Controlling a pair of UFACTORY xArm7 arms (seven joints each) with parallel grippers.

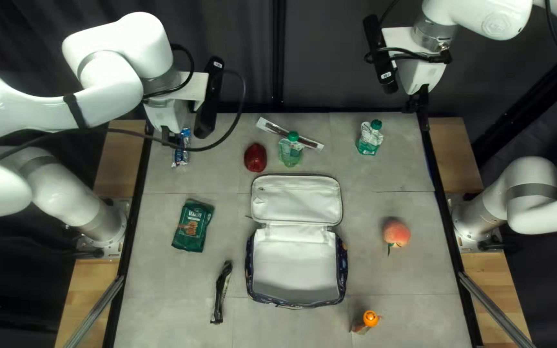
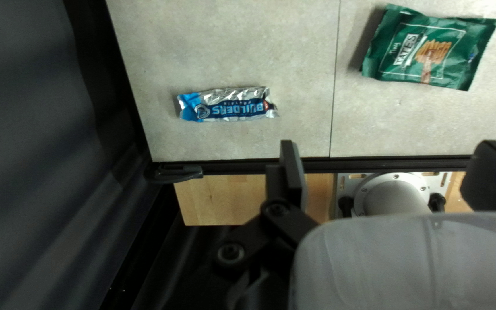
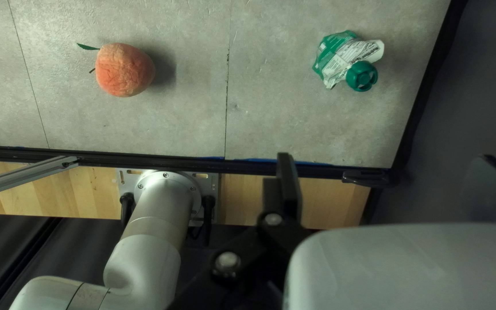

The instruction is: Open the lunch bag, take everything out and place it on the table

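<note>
Lunch bag (image 1: 295, 263) sits unzipped on the tabletop (image 1: 404, 270), lid (image 1: 297, 199) flipped away, lining bare, long axis pointing between the arms. Left jaws and right jaws hang wide open, empty, beyond its lid; the left pair looks slightly nearer.

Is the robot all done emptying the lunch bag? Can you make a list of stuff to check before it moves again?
1. Navy fabric lunch bag with white lining: lid flipped open. Ok.
2. Inside the bag: looks empty. Ok.
3. Left arm's fingers: open, holding nothing. Ok.
4. Right arm's fingers: open, holding nothing. Ok.
5. Fuzzy orange-pink peach: on the grey table, apart from the bag. Ok.
6. Silver-and-blue foil snack bar: on the table. Ok.
</note>
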